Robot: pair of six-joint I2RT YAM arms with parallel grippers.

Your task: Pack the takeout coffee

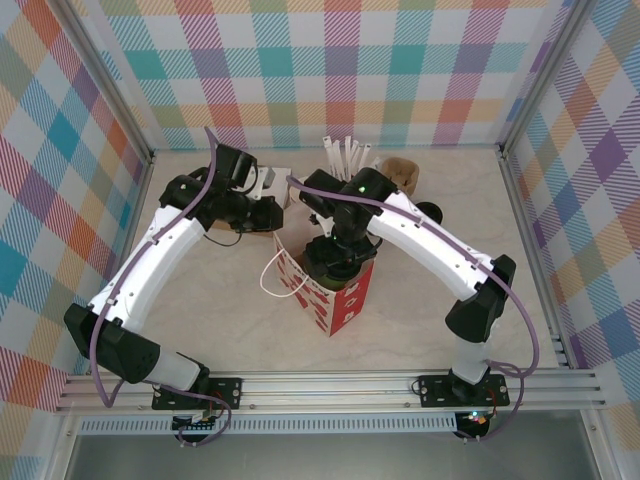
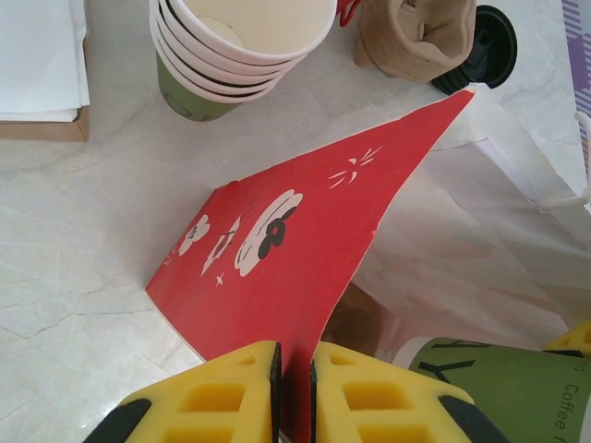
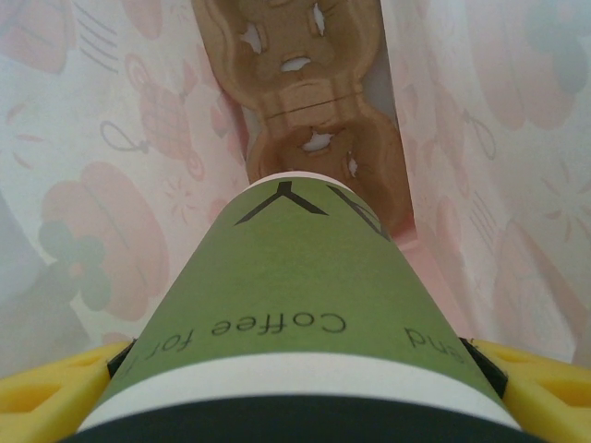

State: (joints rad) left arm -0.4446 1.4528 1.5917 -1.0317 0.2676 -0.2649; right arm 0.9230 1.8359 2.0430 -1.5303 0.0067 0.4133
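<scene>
- While the left claw point(image 2: 295, 388) is pinched shut on the top edge of the red paper bag point(image 2: 277, 268), the bag's printed wall runs forward from between its fingers. The bag's mouth gapes on that claw's right.
- The right claw point(image 3: 295, 411) is gripping the takeout coffee point(image 3: 295, 295). One yellow finger presses each side of the green cup just below the black lid, so the jaws stand wide around it.
- The cup reaches away from the right claw base first, down between the bag's pale inner walls.
- Just beyond the cup's base, straight ahead of the right claw, a brown cardboard cup carrier point(image 3: 314, 120) sits at the bottom of the bag. I cannot tell whether the base touches it.
- In the left wrist view the same green cup lies just to the right of the left claw, inside the opening.
- Ahead of the left claw, past the bag on the worktop point(image 2: 74, 240), stands a stack of cream cups point(image 2: 240, 37). It is well apart from the work.
- As I judge it, the step in hand is lowering the coffee into the held-open bag. The cup is well inside but not yet set down.
- The next move calls for a straight descent with the cup upright, seating its base in one of the carrier's round wells.
- The right claw's fingers should spread only once the cup is seated, then lift out without snagging the walls, while the left claw holds the edge.
</scene>
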